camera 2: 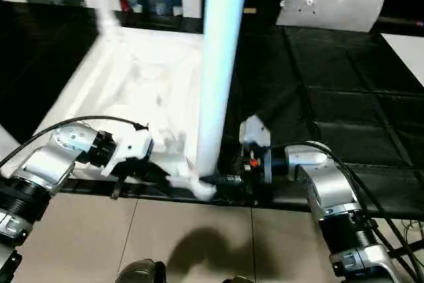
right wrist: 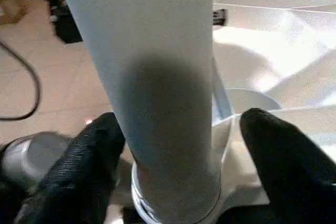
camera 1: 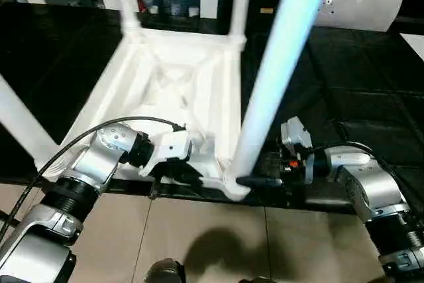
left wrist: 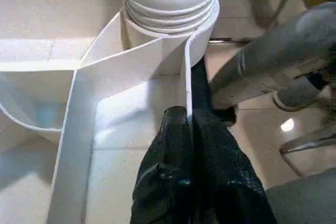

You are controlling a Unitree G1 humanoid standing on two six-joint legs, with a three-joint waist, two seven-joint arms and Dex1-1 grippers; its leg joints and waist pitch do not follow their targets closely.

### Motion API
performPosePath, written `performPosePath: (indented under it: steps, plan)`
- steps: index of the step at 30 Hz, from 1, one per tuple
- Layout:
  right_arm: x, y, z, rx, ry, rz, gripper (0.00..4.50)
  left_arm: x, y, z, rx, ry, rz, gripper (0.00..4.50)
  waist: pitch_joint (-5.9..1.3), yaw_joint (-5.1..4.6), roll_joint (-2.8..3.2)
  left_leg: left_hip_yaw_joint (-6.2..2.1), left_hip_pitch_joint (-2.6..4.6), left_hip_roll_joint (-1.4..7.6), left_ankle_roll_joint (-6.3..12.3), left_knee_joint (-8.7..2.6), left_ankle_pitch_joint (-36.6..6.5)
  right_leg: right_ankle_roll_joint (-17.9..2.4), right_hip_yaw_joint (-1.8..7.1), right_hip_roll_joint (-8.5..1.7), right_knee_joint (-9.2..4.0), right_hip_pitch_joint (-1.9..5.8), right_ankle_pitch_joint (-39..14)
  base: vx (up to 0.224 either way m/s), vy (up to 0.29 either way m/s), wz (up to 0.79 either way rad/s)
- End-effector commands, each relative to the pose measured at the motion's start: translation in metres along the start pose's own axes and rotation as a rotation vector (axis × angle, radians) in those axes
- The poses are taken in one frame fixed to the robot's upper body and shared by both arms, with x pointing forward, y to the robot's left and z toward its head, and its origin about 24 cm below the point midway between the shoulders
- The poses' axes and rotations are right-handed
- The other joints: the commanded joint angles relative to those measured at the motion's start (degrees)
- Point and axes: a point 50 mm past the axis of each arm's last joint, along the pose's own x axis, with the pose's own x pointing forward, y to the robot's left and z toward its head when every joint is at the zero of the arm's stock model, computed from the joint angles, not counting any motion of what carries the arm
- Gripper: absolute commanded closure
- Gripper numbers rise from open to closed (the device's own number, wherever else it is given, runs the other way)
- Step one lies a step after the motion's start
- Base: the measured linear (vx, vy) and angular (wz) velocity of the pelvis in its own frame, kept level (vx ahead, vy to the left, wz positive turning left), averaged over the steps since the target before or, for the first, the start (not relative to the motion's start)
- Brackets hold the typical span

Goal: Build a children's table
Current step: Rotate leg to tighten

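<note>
Left eye view: upturned tabletop (camera 1: 179,91) overhangs the black workbench (camera 1: 358,77) edge, lower centre.
Left gripper (left wrist: 188,124) pinches its side wall clenched; right gripper (right wrist: 176,145), fingers spread, straddles the near-corner leg (camera 1: 278,64); bare floor (camera 1: 199,230) below.

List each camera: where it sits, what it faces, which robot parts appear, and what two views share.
Left eye and right eye views: on the head, looking down at the upturned table top; both silver forearms appear.
Left wrist view: along the left gripper, pinching the top's edge wall near a corner socket.
Right wrist view: along the right gripper, its fingers either side of the near leg.
Shared: both wrist views meet at the near leg's corner.
</note>
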Motion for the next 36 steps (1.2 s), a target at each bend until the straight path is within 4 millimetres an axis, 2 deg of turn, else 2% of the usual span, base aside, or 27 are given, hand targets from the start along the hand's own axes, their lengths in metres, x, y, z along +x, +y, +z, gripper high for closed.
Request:
performPosePath:
  steps: [1,3,5,6,8,9,11,13,19,21,25,28,29,31,32,34,35,36]
  plan:
    - [-0.002,-0.001,0.003,0.001,0.01,0.049,1.04,0.009,-0.005,0.006,0.05,0.018,-0.095,4.5,-4.21,-0.39,-0.09,-2.14,1.64,5.01,2.85,-3.9,-9.1,-13.7,3.5,-6.53,-4.17,2.07,-5.8,0.0,0.0,0.0]
    - [-0.001,-0.002,0.003,0.004,0.015,0.064,1.19,0.01,-0.005,0.006,0.051,0.019,-0.1,4.5,-4.11,-0.4,-0.37,-2.04,1.63,4.9,3.09,-3.81,-8.8,-13.8,3.52,-6.53,-4.2,1.97,-5.7,0.0,0.0,0.0]
    - [-0.001,-0.003,0.004,0.005,0.017,0.07,1.28,0.01,-0.005,0.007,0.052,0.019,-0.102,4.5,-4.19,-0.31,-0.37,-2.05,1.56,4.85,3.38,-3.72,-8.1,-13.7,3.54,-6.48,-4.08,2.03,-5.2,0.0,0.0,0.0]
    - [-0.001,-0.003,0.004,0.007,0.02,0.08,1.38,0.01,-0.006,0.007,0.052,0.02,-0.104,4.5,-4.2,-0.3,-0.59,-2.03,1.55,4.87,3.74,-3.71,-7.5,-13.7,3.52,-6.47,-4.02,2.05,-4.5,0.0,0.0,0.0]
    - [-0.002,-0.003,0.004,0.017,0.03,0.106,1.5,0.01,-0.006,0.007,0.052,0.02,-0.105,4.5,-4.27,-0.29,-0.45,-2.04,1.5,4.8,4.26,-3.59,-6.8,-13.9,3.43,-6.37,-3.87,2.02,-3.5,0.0,0.0,0.0]
    - [-0.002,-0.002,0.003,0.024,0.037,0.122,1.74,0.01,-0.006,0.006,0.051,0.019,-0.104,4.5,-4.32,-0.26,-0.49,-2.02,1.51,4.8,4.54,-3.53,-6.5,-14.0,3.42,-6.35,-3.81,2.06,-3.1,0.0,0.0,0.0]
    - [-0.002,-0.002,0.003,0.024,0.037,0.123,1.8,0.01,-0.006,0.006,0.051,0.019,-0.104,4.5,-4.31,-0.26,-0.49,-2.04,1.48,4.81,4.8,-3.51,-6.3,-14.0,3.39,-6.32,-3.79,2.03,-3.0,0.0,0.0,0.0]
    - [-0.002,-0.002,0.002,0.031,0.046,0.144,2.03,0.009,-0.006,0.005,0.048,0.022,-0.103,4.5,-4.24,-0.28,-0.35,-2.06,1.45,4.79,4.73,-3.51,-6.6,-14.0,3.37,-6.37,-3.85,2.01,-3.4,0.0,0.0,0.0]
    - [0.0,0.0,0.001,0.048,0.043,0.162,2.37,0.008,-0.006,0.003,0.04,0.024,-0.091,4.5,-4.22,-0.25,-0.46,-2.03,1.58,4.82,4.55,-3.53,-6.7,-14.1,3.4,-6.32,-3.86,1.96,-3.6,0.0,0.0,0.0]
    - [0.001,0.002,0.0,0.068,0.035,0.167,2.42,0.008,-0.006,0.004,0.034,0.017,-0.087,4.5,-4.09,-0.25,-0.32,-2.07,1.53,4.82,4.63,-3.58,-6.6,-14.1,3.4,-6.29,-3.89,1.96,-3.7,0.0,0.0,0.0]
    - [0.004,0.009,-0.002,0.127,0.007,0.157,2.49,0.01,-0.001,0.008,-0.006,-0.043,-0.033,4.5,-3.99,-0.26,-0.5,-2.05,1.63,4.94,4.4,-3.73,-7.0,-13.8,3.46,-6.24,-3.97,1.96,-4.4,0.0,0.0,0.0]
    - [0.013,0.013,-0.001,0.164,-0.026,0.1,2.51,0.013,0.007,0.015,-0.032,-0.08,0.053,4.5,-3.93,-0.08,-0.46,-2.12,1.68,4.9,3.82,-3.83,-8.1,-13.5,3.47,-6.42,-4.26,1.88,-6.6,0.0,0.0,0.0]
    - [0.013,0.013,-0.001,0.164,-0.026,0.1,2.51,0.013,0.007,0.015,-0.032,-0.08,0.053,4.5,-3.71,0.01,-0.38,-2.11,1.9,4.99,3.21,-3.93,-9.4,-13.1,3.56,-6.47,-4.61,1.57,-8.8,0.0,0.0,0.0]
    - [0.023,0.011,0.0,0.171,-0.048,0.017,2.51,0.016,0.014,0.019,-0.073,-0.095,0.131,4.5,-3.56,-0.19,-0.5,-2.23,1.75,4.89,2.02,-4.17,-11.2,-12.3,3.62,-6.69,-4.99,1.76,-12.8,0.0,0.0,0.0]
    - [0.023,0.011,0.0,0.171,-0.048,0.017,2.51,0.016,0.014,0.019,-0.073,-0.095,0.131,4.5,-3.35,-0.42,-0.44,-2.37,1.82,4.87,1.19,-4.33,-12.3,-11.7,3.72,-6.78,-5.29,1.62,-15.1,0.0,0.0,0.0]
    - [0.042,0.006,0.003,0.199,-0.087,-0.146,2.51,0.022,0.028,0.026,-0.15,-0.138,0.267,4.5,-3.23,-0.85,-0.41,-2.52,1.71,4.72,0.32,-4.53,-12.8,-10.7,3.72,-6.74,-5.47,1.61,-17.5,0.0,0.0,0.0]
    - [0.042,0.006,0.003,0.199,-0.087,-0.146,2.51,0.022,0.028,0.026,-0.15,-0.138,0.267,4.5,-3.2,-1.13,-0.45,-2.71,1.96,4.71,-0.55,-4.64,-13.9,-10.3,3.74,-6.87,-5.71,1.39,-19.5,0.0,0.0,0.0]
    - [0.047,0.004,0.005,0.216,-0.1,-0.197,2.51,0.024,0.032,0.029,-0.174,-0.152,0.308,4.5,-3.34,-1.6,-0.66,-2.93,1.48,4.63,-1.01,-4.81,-13.3,-9.9,3.63,-6.93,-5.49,1.96,-19.6,0.0,0.0,0.0]
